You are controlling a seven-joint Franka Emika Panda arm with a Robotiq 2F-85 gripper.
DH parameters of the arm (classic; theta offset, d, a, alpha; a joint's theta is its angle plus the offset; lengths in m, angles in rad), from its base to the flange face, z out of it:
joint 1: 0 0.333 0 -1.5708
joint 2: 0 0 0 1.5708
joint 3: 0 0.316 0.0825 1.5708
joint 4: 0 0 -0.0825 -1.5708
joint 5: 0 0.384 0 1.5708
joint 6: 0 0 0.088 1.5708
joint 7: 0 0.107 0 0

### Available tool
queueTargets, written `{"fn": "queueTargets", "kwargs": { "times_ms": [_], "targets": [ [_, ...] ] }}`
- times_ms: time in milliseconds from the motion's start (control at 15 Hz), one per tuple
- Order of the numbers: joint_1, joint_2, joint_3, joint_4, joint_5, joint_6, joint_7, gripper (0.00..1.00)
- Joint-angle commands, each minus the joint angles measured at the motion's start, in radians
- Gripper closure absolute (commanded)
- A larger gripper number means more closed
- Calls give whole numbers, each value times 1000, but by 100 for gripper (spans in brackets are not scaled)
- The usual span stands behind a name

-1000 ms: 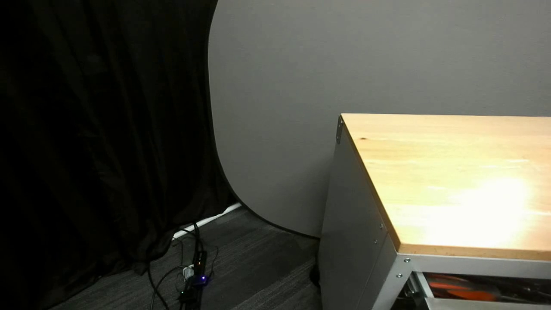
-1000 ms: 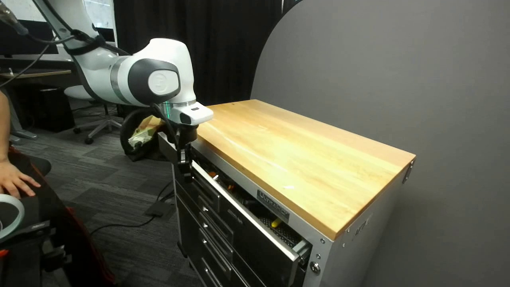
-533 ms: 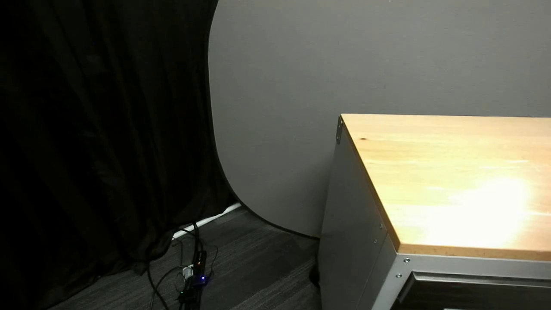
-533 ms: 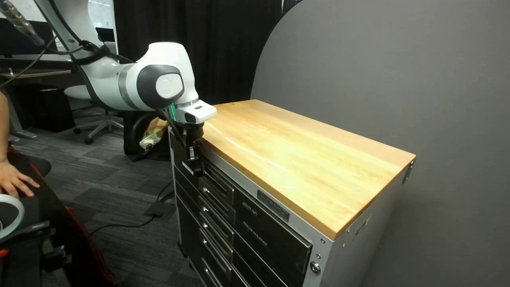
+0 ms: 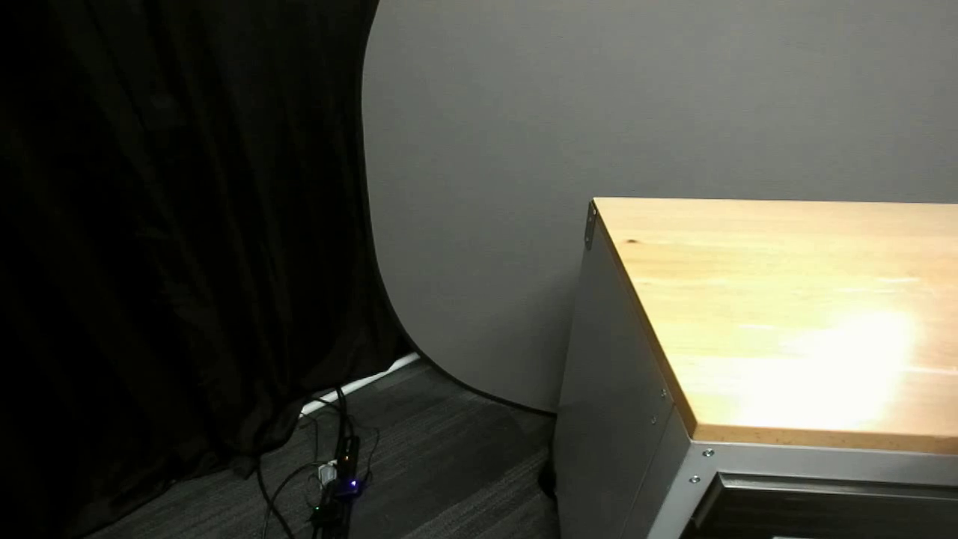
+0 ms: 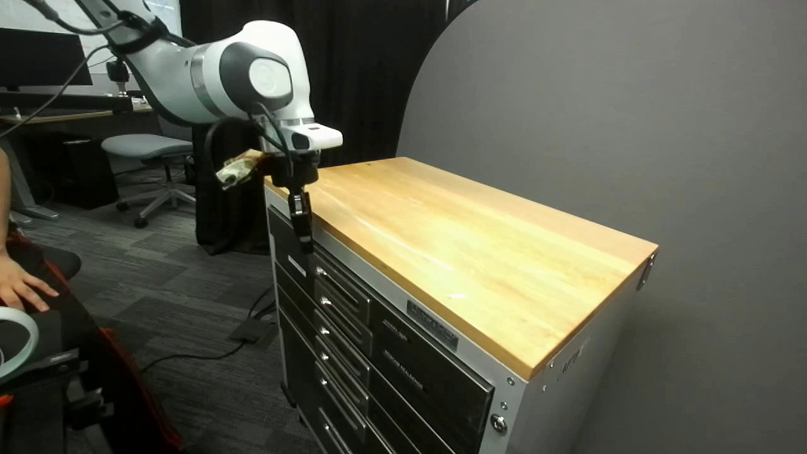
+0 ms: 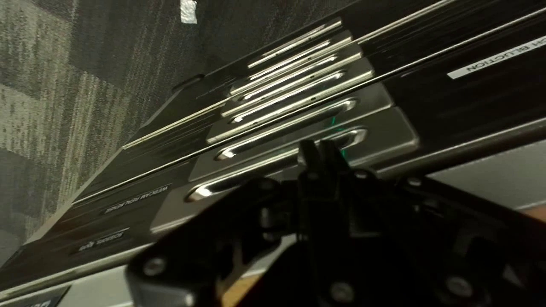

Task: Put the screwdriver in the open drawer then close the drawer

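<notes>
The drawer (image 6: pixel 435 366) is the top, wide black front of the grey cabinet, and it is shut flush with the frame. Its front corner also shows in an exterior view (image 5: pixel 831 516), and its front with a shiny recessed handle fills part of the wrist view (image 7: pixel 460 121). The screwdriver is out of view; the inside of the drawer is hidden. My gripper (image 6: pixel 306 244) hangs pointing down just in front of the drawer's upper edge, left of its middle. In the wrist view the gripper's fingertips (image 7: pixel 318 149) are together with nothing between them.
The light wood tabletop (image 6: pixel 466 252) overhangs the drawers beside the gripper. More black drawers (image 6: pixel 353 378) lie below. A person's hand (image 6: pixel 22 287) rests at the left edge. A black bin (image 6: pixel 230 208) and a chair (image 6: pixel 148 146) stand behind the arm.
A second ago the drawer stood partly open, showing tools and a yellow item inside. By half a second ago it was shut, gripper low at its front. Since then the gripper has risen.
</notes>
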Motion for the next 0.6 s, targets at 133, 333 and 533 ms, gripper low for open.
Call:
{"fn": "queueTargets", "kwargs": {
  "times_ms": [133, 333, 533],
  "targets": [
    [-111, -122, 173, 75, 162, -278, -248, 90],
    [-150, -134, 232, 149, 308, -426, -404, 87],
    [-163, -128, 252, 229, 376, -576, -475, 62]
  ]
}}
